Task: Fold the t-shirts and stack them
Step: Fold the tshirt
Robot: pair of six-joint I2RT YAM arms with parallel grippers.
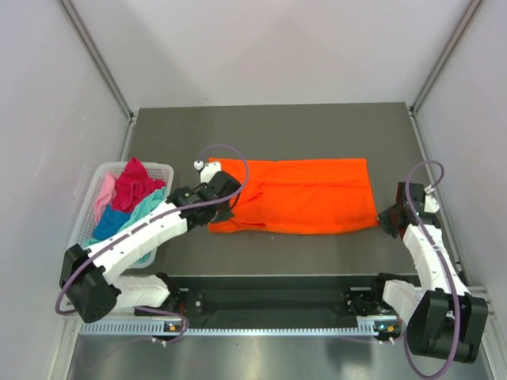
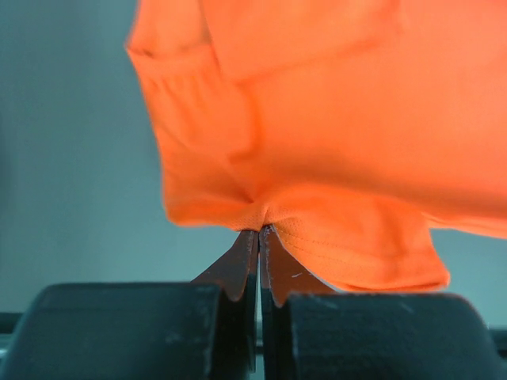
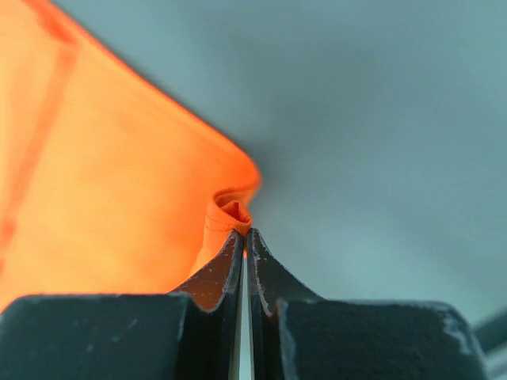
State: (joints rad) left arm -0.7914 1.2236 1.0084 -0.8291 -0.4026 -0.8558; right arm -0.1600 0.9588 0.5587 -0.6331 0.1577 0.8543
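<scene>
- Orange t-shirt [image 1: 297,196]: spread flat at the middle of the tabletop [image 1: 277,127], long axis running 9 to 3 o'clock.
- Left claw [image 2: 259,233]: jaws pressed together on a cloth edge at the shirt's 8 o'clock corner.
- Right claw [image 3: 244,233]: jaws pinched on a small fold at the 4 o'clock corner.
- Judgement: with both near corners held, the fold likely carries this edge toward 12 o'clock.
- Other t-shirts [image 1: 135,186]: heaped in the basket [image 1: 154,165] at 9 o'clock.

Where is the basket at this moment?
In the top view, the basket sits at the left edge of the table, left of the orange shirt.
</scene>
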